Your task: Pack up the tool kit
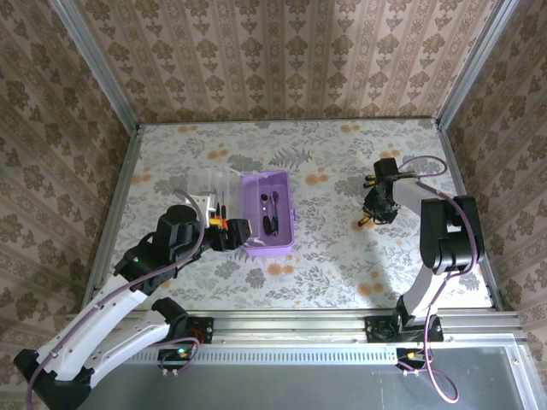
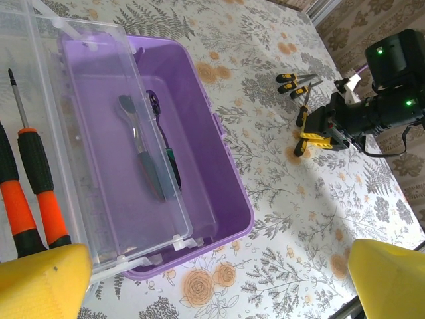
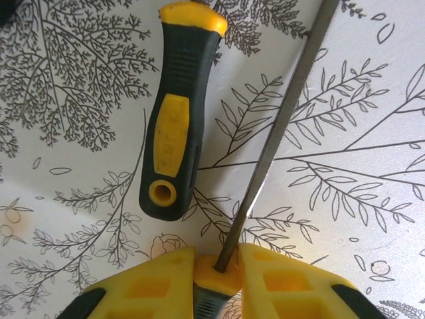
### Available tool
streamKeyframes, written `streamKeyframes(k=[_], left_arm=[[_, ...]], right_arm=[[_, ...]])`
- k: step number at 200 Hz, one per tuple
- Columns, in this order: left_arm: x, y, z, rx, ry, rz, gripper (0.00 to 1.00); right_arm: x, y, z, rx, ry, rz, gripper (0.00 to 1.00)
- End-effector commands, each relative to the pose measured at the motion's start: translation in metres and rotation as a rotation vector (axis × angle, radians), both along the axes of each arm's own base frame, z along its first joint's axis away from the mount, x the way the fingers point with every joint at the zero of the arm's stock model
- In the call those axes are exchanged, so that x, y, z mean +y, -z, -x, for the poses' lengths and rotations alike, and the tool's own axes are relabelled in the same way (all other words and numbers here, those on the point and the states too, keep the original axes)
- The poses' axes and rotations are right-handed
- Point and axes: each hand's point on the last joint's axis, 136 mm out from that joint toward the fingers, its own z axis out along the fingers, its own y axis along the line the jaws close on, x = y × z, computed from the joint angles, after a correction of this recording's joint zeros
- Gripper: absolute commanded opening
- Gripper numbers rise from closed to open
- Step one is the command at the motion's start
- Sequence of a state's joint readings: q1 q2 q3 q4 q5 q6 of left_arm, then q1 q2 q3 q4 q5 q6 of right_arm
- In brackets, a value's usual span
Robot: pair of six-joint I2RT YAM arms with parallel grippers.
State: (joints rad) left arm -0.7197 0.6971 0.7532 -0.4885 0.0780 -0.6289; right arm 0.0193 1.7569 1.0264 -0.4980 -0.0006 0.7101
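Two orange-and-black screwdrivers (image 2: 40,193) lie left of a glossy purple plastic box (image 2: 229,159). Its clear lid (image 2: 99,133) is swung open and a steel ratchet (image 2: 143,149) lies inside. The left claw (image 1: 232,233) hovers at the box's near end, spread wide. Well to the right, the right claw (image 3: 216,279) points down at the table, clamping the yellow handle of a slim grey-shafted tool (image 3: 279,126).

I'm seeing the counter (image 1: 342,256) in pale grey fern print with orange blossoms. The box (image 2: 229,199) is purple, its lid (image 2: 99,119) clear. Screwdrivers (image 2: 36,193): orange and black. Right end effector (image 3: 216,274): yellow pads. The tool (image 3: 279,126) has a grey shaft, the loose handle (image 3: 174,113) is black and yellow. Walls (image 1: 282,51): brown damask stripes.
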Motion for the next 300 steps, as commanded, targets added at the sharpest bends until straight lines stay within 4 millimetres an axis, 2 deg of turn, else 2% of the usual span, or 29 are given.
streamKeyframes(k=[1, 20, 26, 52, 125, 130, 144, 173, 203, 232, 269, 273, 279, 282, 300], left_arm=[[-0.003, -0.019, -0.002, -0.046, 0.022, 0.003, 1.0], [-0.007, -0.019, -0.003, -0.04, 0.029, 0.009, 1.0], [-0.007, -0.019, -0.003, -0.039, 0.03, 0.011, 1.0], [-0.012, -0.019, -0.004, -0.031, 0.048, 0.01, 1.0], [-0.036, -0.022, -0.017, -0.035, 0.112, 0.014, 1.0], [-0.039, -0.024, -0.018, -0.037, 0.121, 0.016, 1.0], [-0.044, -0.025, -0.02, -0.034, 0.139, 0.01, 1.0], [-0.045, -0.026, -0.027, -0.034, 0.133, -0.019, 1.0], [-0.023, -0.022, -0.036, -0.017, 0.035, -0.041, 1.0], [0.014, -0.015, -0.04, 0.018, -0.1, -0.047, 1.0], [0.069, 0.0, -0.03, 0.071, -0.283, -0.085, 1.0], [0.08, 0.002, -0.032, 0.079, -0.327, -0.086, 1.0], [0.087, 0.004, -0.029, 0.086, -0.351, -0.085, 1.0], [0.09, 0.006, -0.027, 0.089, -0.36, -0.084, 1.0], [0.101, 0.011, -0.018, 0.099, -0.396, -0.077, 1.0]], right_arm=[[-0.003, 0.016, 0.034, 0.099, 0.024, -0.026, 0.19], [-0.004, 0.015, 0.044, 0.101, 0.036, -0.033, 0.17], [-0.004, 0.014, 0.04, 0.073, 0.039, -0.038, 0.16], [-0.005, 0.003, 0.047, 0.042, 0.049, -0.053, 0.14], [0.009, -0.043, 0.054, -0.107, 0.015, -0.117, 0.13], [0.011, -0.054, 0.053, -0.147, 0.009, -0.121, 0.13], [0.015, -0.064, 0.059, -0.155, -0.004, -0.131, 0.13], [0.026, -0.091, 0.058, -0.213, -0.051, -0.122, 0.12], [0.05, -0.119, 0.051, -0.27, -0.128, -0.112, 0.12], [0.085, -0.144, 0.042, -0.317, -0.221, -0.103, 0.12], [0.152, -0.167, 0.029, -0.361, -0.376, -0.124, 0.11], [0.16, -0.168, 0.027, -0.365, -0.393, -0.126, 0.11], [0.172, -0.175, 0.026, -0.38, -0.42, -0.133, 0.11], [0.179, -0.169, 0.024, -0.363, -0.434, -0.129, 0.11], [0.217, -0.174, 0.019, -0.372, -0.511, -0.143, 0.11]])
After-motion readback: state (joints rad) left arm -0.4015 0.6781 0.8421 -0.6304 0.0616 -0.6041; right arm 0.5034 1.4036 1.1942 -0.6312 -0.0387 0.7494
